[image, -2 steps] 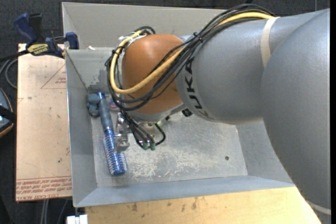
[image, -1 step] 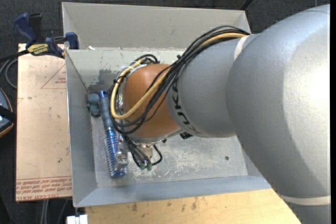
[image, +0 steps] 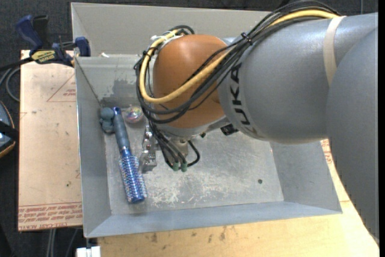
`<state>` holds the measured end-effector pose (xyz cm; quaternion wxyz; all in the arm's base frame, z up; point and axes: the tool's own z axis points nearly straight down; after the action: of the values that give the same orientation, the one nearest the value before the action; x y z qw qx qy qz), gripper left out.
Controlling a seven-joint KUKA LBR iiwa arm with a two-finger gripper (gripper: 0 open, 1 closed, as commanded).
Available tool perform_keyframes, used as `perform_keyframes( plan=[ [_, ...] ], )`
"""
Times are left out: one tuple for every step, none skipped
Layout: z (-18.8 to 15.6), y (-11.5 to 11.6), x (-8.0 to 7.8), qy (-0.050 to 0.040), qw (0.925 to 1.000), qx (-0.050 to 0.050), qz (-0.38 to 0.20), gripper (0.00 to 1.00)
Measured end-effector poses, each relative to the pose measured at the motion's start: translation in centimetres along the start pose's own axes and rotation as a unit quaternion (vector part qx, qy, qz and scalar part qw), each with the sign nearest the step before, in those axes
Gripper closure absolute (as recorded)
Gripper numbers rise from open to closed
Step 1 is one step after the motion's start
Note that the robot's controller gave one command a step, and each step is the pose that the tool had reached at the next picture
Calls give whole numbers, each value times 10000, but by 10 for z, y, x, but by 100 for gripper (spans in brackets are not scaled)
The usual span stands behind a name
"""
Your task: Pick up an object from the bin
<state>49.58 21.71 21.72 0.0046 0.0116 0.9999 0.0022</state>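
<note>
Reaches into the grey metal bin [image: 198, 213] from the right with the grey arm [image: 301, 81], the wrist capped by an orange cover [image: 186, 78] and wrapped in looped yellow and black cables [image: 157, 106]. Hangs the jaws low over the bin floor, left of centre, directly beneath the cover (metal parts and dark, green-tipped leads visible there). Cannot tell whether the jaws stand spread or pressed together.

Locates the nearest thing just left of the jaws: a blue brush [image: 129, 171], lying flat along the left side of the floor. Points the bristled head toward the near wall and the grey-blue handle toward the far left corner, ending in a blue tip. Cannot tell whether brush and jaws touch or stand slightly apart. Places a small shiny pinkish piece [image: 133, 114] just beside the handle's far end, on its right.
</note>
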Motion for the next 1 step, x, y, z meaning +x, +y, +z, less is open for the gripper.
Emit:
perform_keyframes(
  plan=[
    [4, -1, 2, 39, 10000, 18, -3, 0]
  ],
)
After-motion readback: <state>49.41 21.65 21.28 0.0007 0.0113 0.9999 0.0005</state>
